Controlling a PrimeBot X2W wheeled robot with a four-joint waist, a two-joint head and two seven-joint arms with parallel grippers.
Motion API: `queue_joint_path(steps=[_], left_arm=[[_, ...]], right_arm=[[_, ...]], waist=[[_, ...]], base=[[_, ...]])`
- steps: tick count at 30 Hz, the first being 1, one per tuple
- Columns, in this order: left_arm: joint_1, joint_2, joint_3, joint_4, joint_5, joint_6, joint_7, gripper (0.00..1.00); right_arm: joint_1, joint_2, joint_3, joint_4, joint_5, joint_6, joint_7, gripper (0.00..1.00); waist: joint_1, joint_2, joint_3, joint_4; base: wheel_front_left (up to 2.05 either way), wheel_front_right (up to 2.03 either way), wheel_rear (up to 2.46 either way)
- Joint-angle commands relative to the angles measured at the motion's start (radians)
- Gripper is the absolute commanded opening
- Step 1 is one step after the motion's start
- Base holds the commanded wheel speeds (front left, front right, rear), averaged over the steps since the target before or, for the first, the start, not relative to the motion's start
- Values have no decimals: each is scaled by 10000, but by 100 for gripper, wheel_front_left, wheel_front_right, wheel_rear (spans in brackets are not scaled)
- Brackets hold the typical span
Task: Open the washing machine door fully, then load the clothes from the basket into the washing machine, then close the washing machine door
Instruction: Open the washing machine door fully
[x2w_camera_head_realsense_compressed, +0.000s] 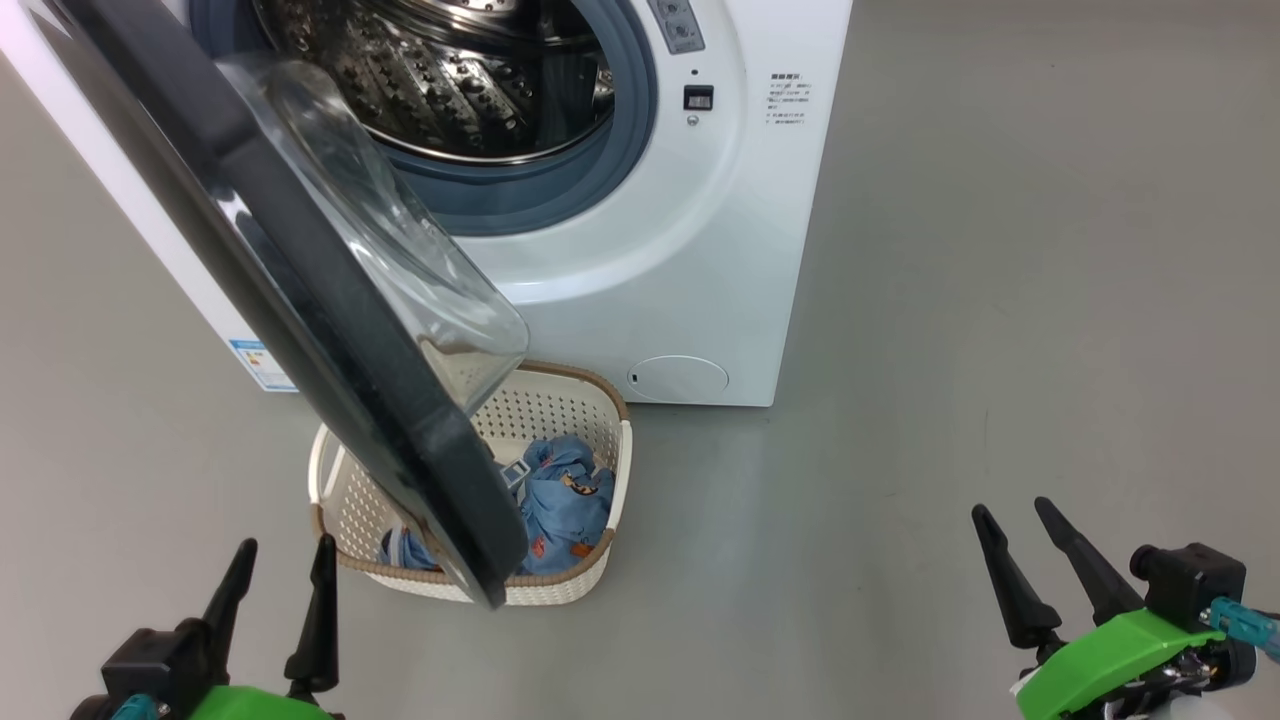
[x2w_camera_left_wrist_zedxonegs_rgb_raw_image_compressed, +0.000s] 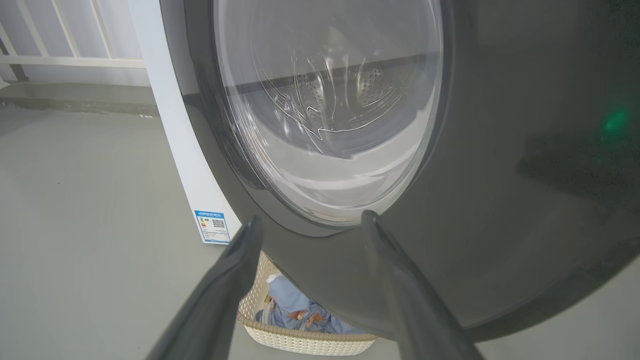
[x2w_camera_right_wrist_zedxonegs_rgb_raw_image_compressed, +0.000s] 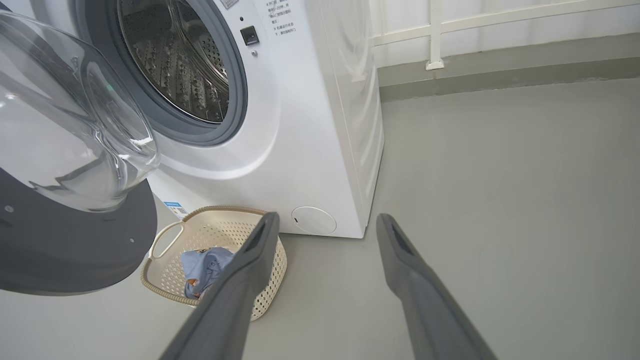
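In front of the washing machine (x2w_camera_head_realsense_compressed: 680, 250), the washing machine door (x2w_camera_head_realsense_compressed: 290, 300) stands swung out, its black rim covering the left part of the basket (x2w_camera_head_realsense_compressed: 560, 412) on the floor (x2w_camera_head_realsense_compressed: 950, 350). The clothes (x2w_camera_head_realsense_compressed: 565, 505) lie in the basket, partly hidden behind that rim. The drum's top is cut off in the head view. Left jaws, low at left, are spread and empty, pointing at the door's outer face. Right jaws, low at right, are spread and empty, well apart from the basket.

The washing machine door (x2w_camera_head_realsense_compressed: 320, 330) hides the left of the basket (x2w_camera_head_realsense_compressed: 570, 410) and some clothes (x2w_camera_head_realsense_compressed: 560, 505); the washing machine (x2w_camera_head_realsense_compressed: 690, 260) is cut off at the top edge, its printed text (x2w_camera_head_realsense_compressed: 790, 100) seemingly illegible.
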Motion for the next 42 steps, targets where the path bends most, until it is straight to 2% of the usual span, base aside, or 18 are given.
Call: queue_joint_path(steps=[1, 18, 19, 20, 21, 27, 35, 39, 42], left_arm=[[-271, 171, 389, -254, 27, -15, -65, 100], [-250, 99, 476, -180, -42, -15, -65, 100], [-261, 74, 518, -188, -71, -15, -65, 48], [-276, 47, 565, -203, -128, -15, -65, 2], [-298, 23, 623, -237, -187, -15, -65, 0], [-503, -154, 1350, -884, -739, -15, -65, 0], [-620, -422, 2084, -3151, -1000, -15, -65, 0], [-629, -502, 2101, -4208, -930, -15, -65, 0], [-610, -547, 1749, -5361, -896, 43, -65, 0]], right_arm=[[121, -101, 116, -243, -162, 27, -120, 100], [680, 97, -95, -220, -761, 27, -120, 100], [696, 104, -101, -234, -798, 27, -120, 100], [714, 123, -110, -245, -813, 27, -120, 100], [732, 141, -131, -256, -818, 27, -120, 100], [835, 191, -249, -340, -899, 27, -120, 100], [895, 203, -390, -443, -979, 27, -120, 100], [885, 191, -416, -468, -1001, 27, -120, 100], [855, 151, -451, -488, -1021, 27, -120, 100]], waist=[[0, 0, -1, -4], [0, 0, -125, 16], [0, 0, -139, 23], [0, 0, -146, 30], [0, 0, -158, 42], [0, 0, -164, 123], [0, 0, -137, 142], [0, 0, -122, 116], [0, 0, -97, 88]], base=[[0, 0, 0], [0, 0, 0], [0, 0, 0], [0, 0, 0], [0, 0, 0], [0, 0, 0], [0, 0, 0], [0, 0, 0], [0, 0, 0]])
